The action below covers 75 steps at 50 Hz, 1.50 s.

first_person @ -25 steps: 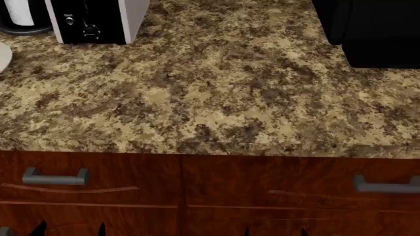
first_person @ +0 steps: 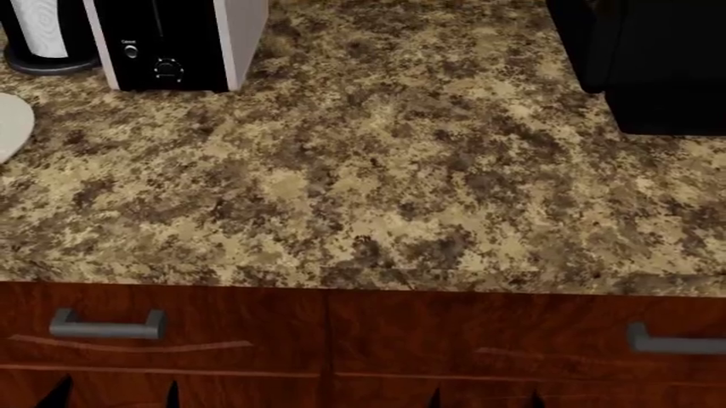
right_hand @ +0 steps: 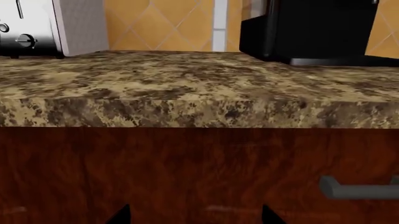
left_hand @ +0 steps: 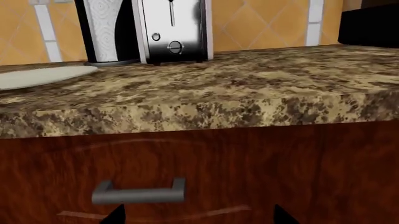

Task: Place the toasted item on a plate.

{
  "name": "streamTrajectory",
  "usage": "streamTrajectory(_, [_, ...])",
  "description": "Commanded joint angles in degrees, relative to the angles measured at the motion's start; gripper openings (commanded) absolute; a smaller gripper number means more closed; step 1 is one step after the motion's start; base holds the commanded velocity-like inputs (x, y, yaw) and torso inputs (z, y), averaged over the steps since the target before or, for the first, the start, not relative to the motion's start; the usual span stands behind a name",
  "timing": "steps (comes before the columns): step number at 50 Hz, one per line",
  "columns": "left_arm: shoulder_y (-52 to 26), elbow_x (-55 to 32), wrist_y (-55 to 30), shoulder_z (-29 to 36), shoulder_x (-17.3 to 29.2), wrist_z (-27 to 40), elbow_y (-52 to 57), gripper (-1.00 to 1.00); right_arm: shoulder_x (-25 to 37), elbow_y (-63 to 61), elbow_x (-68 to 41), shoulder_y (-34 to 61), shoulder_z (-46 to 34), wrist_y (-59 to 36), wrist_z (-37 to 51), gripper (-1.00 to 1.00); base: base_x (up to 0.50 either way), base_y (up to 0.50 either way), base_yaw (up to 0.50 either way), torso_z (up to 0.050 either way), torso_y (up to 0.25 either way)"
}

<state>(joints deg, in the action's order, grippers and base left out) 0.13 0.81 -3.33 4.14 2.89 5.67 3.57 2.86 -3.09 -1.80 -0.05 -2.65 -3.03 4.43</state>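
Left wrist view: the left gripper (left_hand: 194, 215) shows only as two dark fingertips (left_hand: 115, 215) set well apart, so it is released and grasps nothing. It hangs low in front of the red-brown cabinet front (left_hand: 249, 168), just below a grey drawer handle (left_hand: 138, 191). Above runs the front edge of the speckled worktop (left_hand: 206, 100). At the worktop's back edge stands the toaster (left_hand: 173, 29), chrome-faced with a lever and a dial; the paper-towel roll (left_hand: 104, 29) stands just beside it. The plate (left_hand: 39, 77) lies flat toward the worktop's left end, near the roll. The toasted item cannot be seen; no slice shows above the toaster's top here.

Head view: the toaster (first_person: 170, 44) sits at the worktop's (first_person: 375, 178) back-left corner, the towel holder (first_person: 46, 38) beside it, and a sliver of the plate (first_person: 12, 123) at the left edge. A black appliance (first_person: 652, 64) fills the back-right corner. Compared with half a second ago, the whole scene has slid downward: the worktop's front edge and both drawer handles (first_person: 108, 325) lie lower, and more of the toaster and plate is showing. Dark fingertips (first_person: 57, 393) poke up at the bottom.

Right wrist view: the right gripper (right_hand: 194, 215) likewise shows two spread tips (right_hand: 119, 214), released and empty, before the cabinet (right_hand: 187, 168), with a handle (right_hand: 358, 186) nearby, the toaster's side (right_hand: 56, 28) and the black appliance (right_hand: 318, 28) on the worktop (right_hand: 187, 93).
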Motion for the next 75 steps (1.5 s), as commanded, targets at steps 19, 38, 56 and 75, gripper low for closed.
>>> streamTrajectory(19, [-0.4, -2.2, -5.8, 2.7, 3.0, 2.0, 7.5, 1.0, 3.5, -8.0, 3.8, 1.0, -4.7, -6.5, 5.8, 1.0, 0.0, 0.21, 0.0, 0.05, 0.0])
streamTrajectory(38, [-0.9, -3.1, -9.0, 3.5, 4.5, 3.4, 12.0, 1.0, 4.6, -14.3, 3.3, 0.9, -6.3, -10.2, 6.6, 1.0, 0.02, 0.5, 0.0, 0.05, 0.0])
streamTrajectory(56, [-6.1, -3.3, -20.4, 2.1, 7.1, 4.7, 24.3, 1.0, 5.7, -23.5, 2.5, 5.7, -6.7, -20.5, 6.3, 1.0, 0.02, 0.5, 0.0, 0.05, 0.0])
streamTrajectory(75, [-13.1, -3.9, -28.5, 1.0, 9.1, 5.2, 28.9, 1.0, 6.0, -23.4, 0.3, 13.5, -6.2, -26.1, 5.5, 1.0, 0.02, 0.5, 0.0, 0.05, 0.0])
